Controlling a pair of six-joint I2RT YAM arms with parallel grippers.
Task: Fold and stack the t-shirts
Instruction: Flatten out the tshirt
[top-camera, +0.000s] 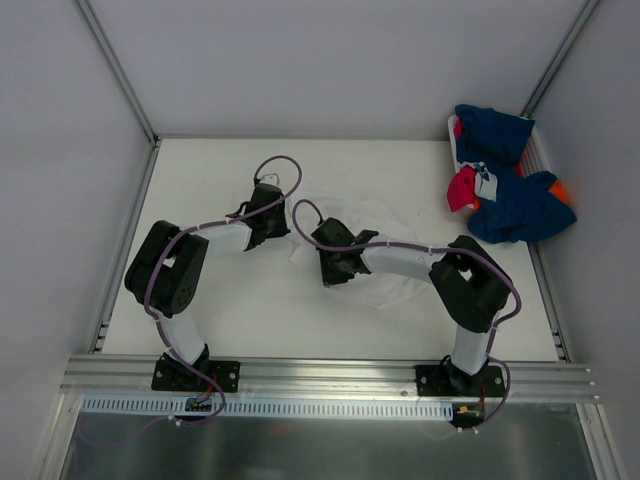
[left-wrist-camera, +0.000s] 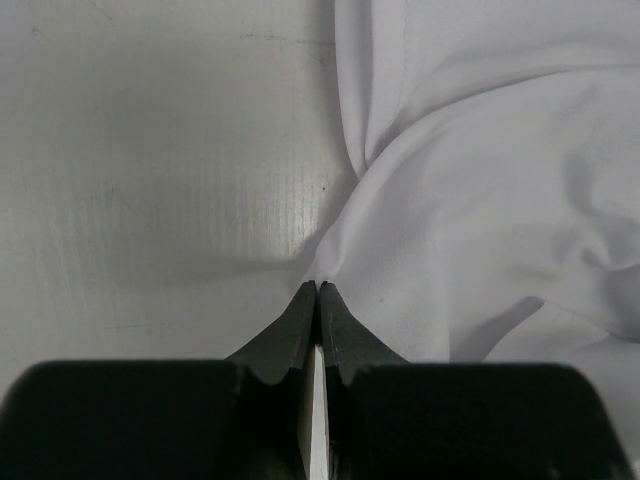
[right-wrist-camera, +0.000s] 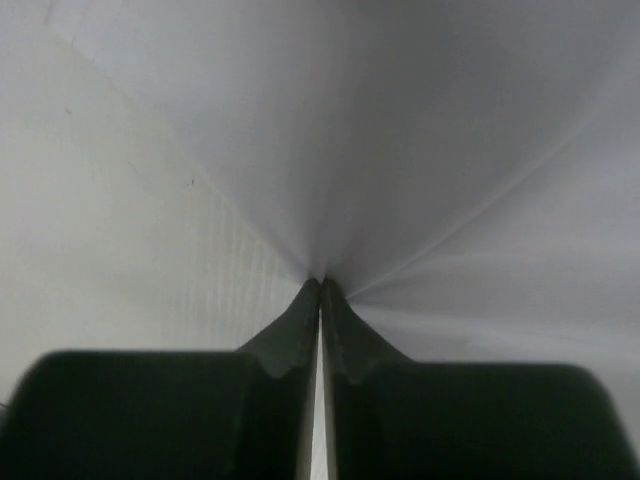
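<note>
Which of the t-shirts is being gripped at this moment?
The white t-shirt mid-table: the left gripper and right gripper are both shut on its cloth. The navy shirts and pinkish-red shirt lie heaped at the far right corner, untouched.

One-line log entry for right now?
left gripper: shut on white t-shirt | right gripper: shut on white t-shirt | coloured shirts: heaped far right

A white table sits enclosed by plain pale grey walls, with aluminium frame posts at the rear corners. An aluminium rail runs along its near edge; the light is soft and even.
</note>
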